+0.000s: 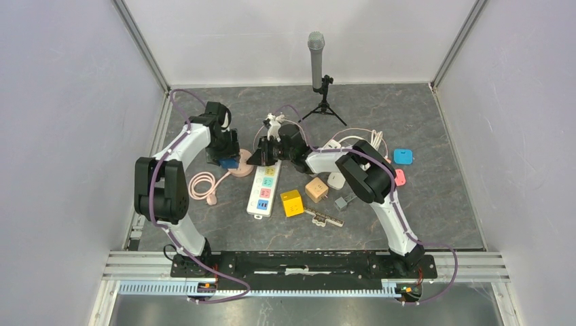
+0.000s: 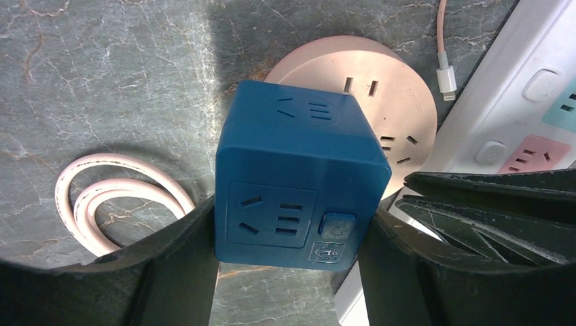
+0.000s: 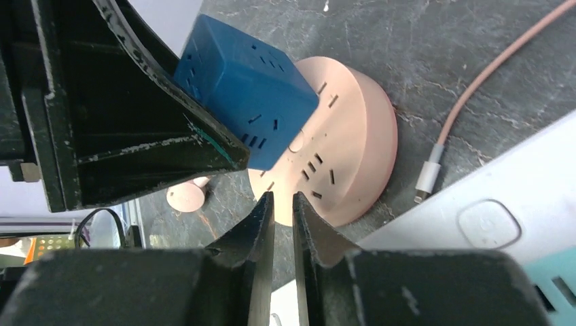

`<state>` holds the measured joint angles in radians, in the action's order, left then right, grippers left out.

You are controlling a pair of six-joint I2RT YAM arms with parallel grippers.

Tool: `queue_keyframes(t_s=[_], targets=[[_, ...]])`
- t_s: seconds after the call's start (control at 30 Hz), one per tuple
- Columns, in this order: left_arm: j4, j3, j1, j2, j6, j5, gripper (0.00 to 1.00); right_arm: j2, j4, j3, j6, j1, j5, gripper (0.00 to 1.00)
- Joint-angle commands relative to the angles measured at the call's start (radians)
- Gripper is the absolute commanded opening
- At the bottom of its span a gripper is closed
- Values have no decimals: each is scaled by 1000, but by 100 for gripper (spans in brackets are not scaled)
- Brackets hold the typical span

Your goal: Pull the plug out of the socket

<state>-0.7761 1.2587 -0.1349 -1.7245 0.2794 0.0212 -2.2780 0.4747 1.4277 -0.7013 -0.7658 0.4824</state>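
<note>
Blue plug (image 2: 299,136) gripped between left end effector (image 2: 309,193) fingers, on pink socket (image 2: 407,95).

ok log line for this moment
left fingers: gripping blue cube plug | right fingers: nearly shut, empty, at pink round socket | plug: not yet pulled
</note>
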Motion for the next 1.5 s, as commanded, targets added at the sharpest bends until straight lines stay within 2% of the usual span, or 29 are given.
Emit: queue_keyframes(t_s=[0.0, 0.1, 0.23, 0.3, 0.37, 0.43, 0.53, 0.63, 0.83, 0.93, 1.23, 1.47], targets=[[-30, 50, 0, 6, 30, 10, 65, -29, 133, 44, -60, -6, 32, 20], [-35, 61, 0, 1, 33, 4, 65, -57, 99, 62, -64, -7, 17, 20], [-58, 86, 0, -10, 39, 0, 65, -93, -79, 123, 15, -14, -66, 19], [-60, 91, 0, -12, 40, 7, 71, -104, -197, 153, 73, -23, -109, 18], [-58, 94, 0, -16, 49, 31, 83, -96, -228, 124, 91, -28, -135, 17], [-58, 104, 0, -30, 52, 46, 91, -86, -253, 99, 114, -33, -154, 17], [-59, 125, 0, -55, 55, 65, 92, -82, -294, 95, 140, -35, -175, 16], [-58, 133, 0, -69, 54, 82, 84, -84, -318, 99, 147, -35, -191, 16], [-63, 129, 1, -71, 37, 24, 53, -105, -398, 125, 157, -35, -216, 13], [-99, 150, 1, -61, 27, -7, 44, -111, -448, 134, 166, -35, -239, 11], [-189, 246, 11, -72, -13, -116, 36, -130, -529, 125, 178, -36, -272, 9], [-195, 239, 38, -86, 12, -153, 33, -140, -559, 140, 189, -40, -292, 8]])
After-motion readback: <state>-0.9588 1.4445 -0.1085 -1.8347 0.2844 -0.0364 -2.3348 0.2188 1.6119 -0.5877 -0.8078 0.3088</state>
